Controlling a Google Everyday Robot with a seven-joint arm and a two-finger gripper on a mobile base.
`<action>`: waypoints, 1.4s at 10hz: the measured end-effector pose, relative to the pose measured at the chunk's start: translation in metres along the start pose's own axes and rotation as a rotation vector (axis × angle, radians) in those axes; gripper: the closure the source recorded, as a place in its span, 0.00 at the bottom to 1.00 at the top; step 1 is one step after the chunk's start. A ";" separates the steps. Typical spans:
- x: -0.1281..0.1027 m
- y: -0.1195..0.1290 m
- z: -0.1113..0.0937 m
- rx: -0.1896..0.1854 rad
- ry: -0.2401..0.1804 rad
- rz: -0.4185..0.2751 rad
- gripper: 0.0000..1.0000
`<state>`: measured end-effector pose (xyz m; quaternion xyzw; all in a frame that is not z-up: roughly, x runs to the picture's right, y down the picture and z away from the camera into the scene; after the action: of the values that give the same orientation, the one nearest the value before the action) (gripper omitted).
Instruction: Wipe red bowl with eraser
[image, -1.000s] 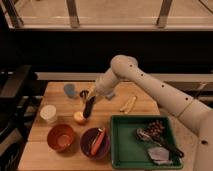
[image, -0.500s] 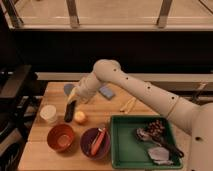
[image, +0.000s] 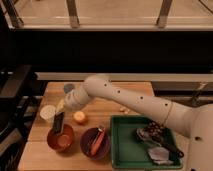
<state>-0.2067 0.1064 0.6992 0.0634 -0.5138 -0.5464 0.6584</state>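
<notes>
End effector (image: 59, 113) clamped on eraser (image: 58, 123), eraser upright, lower end over 11 o'clock rim of red bowl (image: 64, 142), bowl on counter (image: 50, 160).

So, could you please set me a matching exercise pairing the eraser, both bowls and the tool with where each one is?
Things: 1 eraser; 2 red bowl; 3 purple bowl; 4 tool.
Places: A just left of the green tray; B above the red bowl's far rim, by the white cup; C held upright in the tool; D under the eraser.
Pairs: 1-C, 2-D, 3-A, 4-B.
</notes>
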 end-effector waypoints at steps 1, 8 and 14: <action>-0.001 -0.001 0.001 0.001 -0.003 -0.003 1.00; -0.006 0.005 0.036 0.036 -0.032 -0.007 1.00; -0.021 0.022 0.076 0.075 -0.052 0.008 1.00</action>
<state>-0.2467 0.1679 0.7363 0.0717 -0.5509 -0.5257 0.6442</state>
